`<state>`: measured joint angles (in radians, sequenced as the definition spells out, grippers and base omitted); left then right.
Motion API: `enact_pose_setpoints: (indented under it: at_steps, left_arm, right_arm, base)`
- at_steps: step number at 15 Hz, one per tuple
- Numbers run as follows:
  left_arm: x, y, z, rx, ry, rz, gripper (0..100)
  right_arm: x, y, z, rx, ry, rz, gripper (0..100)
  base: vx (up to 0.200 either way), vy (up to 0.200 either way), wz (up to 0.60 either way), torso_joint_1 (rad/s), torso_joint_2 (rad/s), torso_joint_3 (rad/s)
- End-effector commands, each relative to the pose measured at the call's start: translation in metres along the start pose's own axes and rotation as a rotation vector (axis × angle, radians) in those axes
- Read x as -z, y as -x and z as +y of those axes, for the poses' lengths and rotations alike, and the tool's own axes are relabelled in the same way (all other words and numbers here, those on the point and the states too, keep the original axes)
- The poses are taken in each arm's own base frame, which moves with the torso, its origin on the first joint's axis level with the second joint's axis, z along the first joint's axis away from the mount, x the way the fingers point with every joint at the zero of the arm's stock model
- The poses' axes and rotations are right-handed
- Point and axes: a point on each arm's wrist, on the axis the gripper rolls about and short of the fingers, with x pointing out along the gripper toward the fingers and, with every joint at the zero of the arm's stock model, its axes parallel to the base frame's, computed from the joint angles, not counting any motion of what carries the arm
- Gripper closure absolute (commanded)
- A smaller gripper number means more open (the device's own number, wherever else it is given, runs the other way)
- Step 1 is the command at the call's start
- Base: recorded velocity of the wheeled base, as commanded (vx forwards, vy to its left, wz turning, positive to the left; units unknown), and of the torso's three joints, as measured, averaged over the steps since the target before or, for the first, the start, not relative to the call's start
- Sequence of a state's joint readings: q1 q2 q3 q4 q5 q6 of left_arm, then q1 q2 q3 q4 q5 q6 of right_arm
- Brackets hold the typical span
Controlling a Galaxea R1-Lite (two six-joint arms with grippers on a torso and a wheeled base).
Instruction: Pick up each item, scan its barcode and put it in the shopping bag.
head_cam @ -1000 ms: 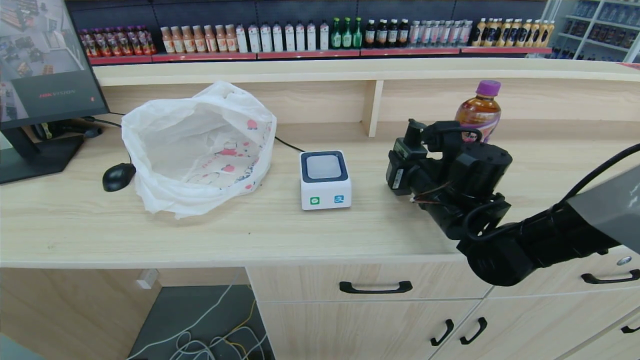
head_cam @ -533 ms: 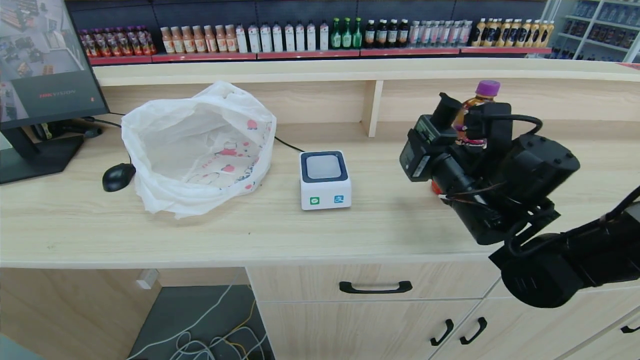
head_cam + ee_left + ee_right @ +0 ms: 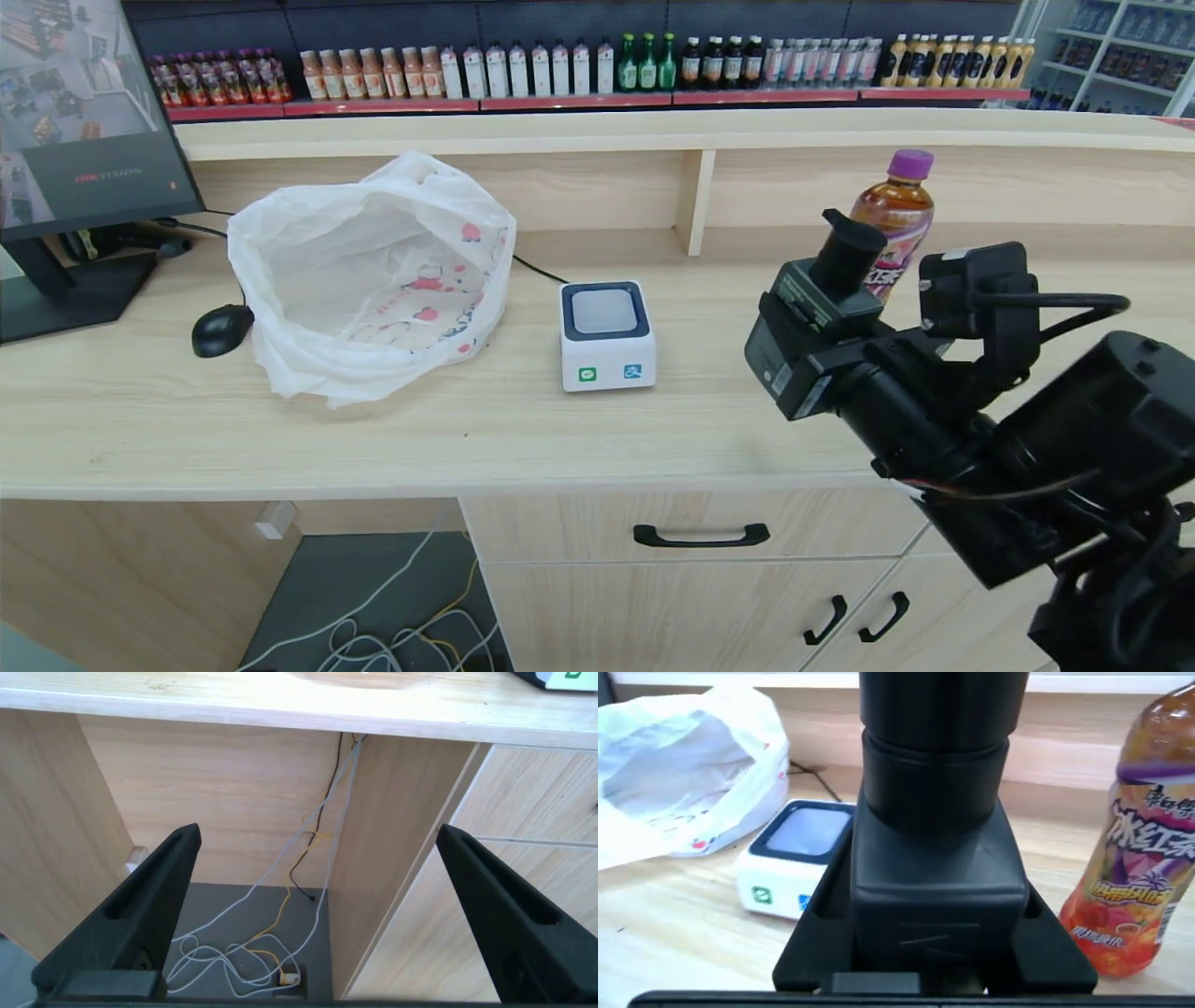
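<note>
A tea bottle (image 3: pixel 896 217) with a purple cap stands upright at the back right of the wooden counter (image 3: pixel 467 429); it also shows as the bottle (image 3: pixel 1139 859) in the right wrist view. My right gripper (image 3: pixel 845 247) hangs just in front and left of it, apart from it, holding a black object. The white barcode scanner (image 3: pixel 607 334) sits mid-counter, and the open white shopping bag (image 3: pixel 373 271) lies to its left. Scanner (image 3: pixel 799 854) and bag (image 3: pixel 682 756) show beyond the right gripper (image 3: pixel 934 737). My left gripper (image 3: pixel 318 905) is open and empty below the counter.
A monitor (image 3: pixel 84 112) and a black mouse (image 3: pixel 221 329) occupy the counter's left end. A raised back ledge with an upright divider (image 3: pixel 695 201) runs behind. Drawers with black handles (image 3: pixel 700 537) sit below the front edge. Loose cables (image 3: pixel 271 943) lie on the floor under the counter.
My right arm has swung to the right and back toward the counter's front, its gripper passing in front of the bottle. The bottle, scanner and bag have stayed put.
</note>
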<state>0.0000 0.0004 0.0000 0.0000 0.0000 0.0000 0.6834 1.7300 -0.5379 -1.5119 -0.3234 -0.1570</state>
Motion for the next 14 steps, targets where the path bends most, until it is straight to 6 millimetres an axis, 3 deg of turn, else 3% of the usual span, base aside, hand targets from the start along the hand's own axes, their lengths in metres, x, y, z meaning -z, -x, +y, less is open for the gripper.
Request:
enact_pose_setpoints:
  at_steps: [1, 4, 8, 14]
  left_arm:
    - [0.000, 0.000, 0.000, 0.000, 0.000, 0.000, 0]
    - [0.000, 0.000, 0.000, 0.000, 0.000, 0.000, 0]
    - [0.000, 0.000, 0.000, 0.000, 0.000, 0.000, 0]
    - [0.000, 0.000, 0.000, 0.000, 0.000, 0.000, 0]
  right_arm:
    - [-0.015, 0.027, 0.013, -0.071, -0.006, -0.015, 100]
    - [-0.027, 0.046, 0.006, -0.068, 0.030, -0.033, 100]
    - [-0.027, 0.057, 0.002, -0.105, -0.014, -0.027, 100]
    - [-0.012, 0.058, -0.002, -0.433, -0.282, 0.041, 100]
  base:
    - [0.000, 0.000, 0.00, 0.000, 0.00, 0.000]
    - [0.000, 0.000, 0.00, 0.000, 0.00, 0.000]
    - [0.000, 0.000, 0.00, 0.000, 0.00, 0.000]
    - [0.000, 0.000, 0.00, 0.000, 0.00, 0.000]
